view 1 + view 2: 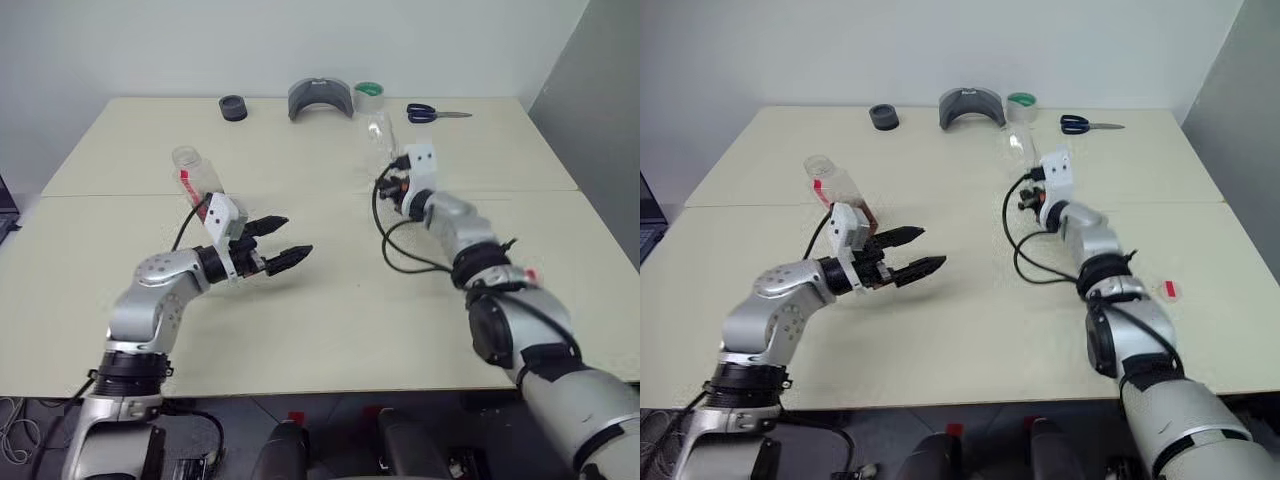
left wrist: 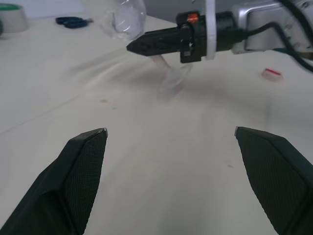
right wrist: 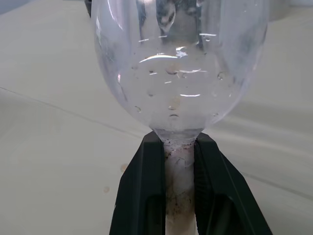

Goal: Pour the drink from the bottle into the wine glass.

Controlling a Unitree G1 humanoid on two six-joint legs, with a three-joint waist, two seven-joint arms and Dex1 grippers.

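Your right gripper [image 3: 178, 161] is clamped on the stem of the wine glass [image 3: 178, 63], far-centre on the cream table [image 1: 330, 300]. Your left gripper [image 1: 280, 242] hangs wide apart and empty, just in front of the bottle [image 1: 840, 188], whose red-and-white label is too small to read. A pale wall stands behind the table.
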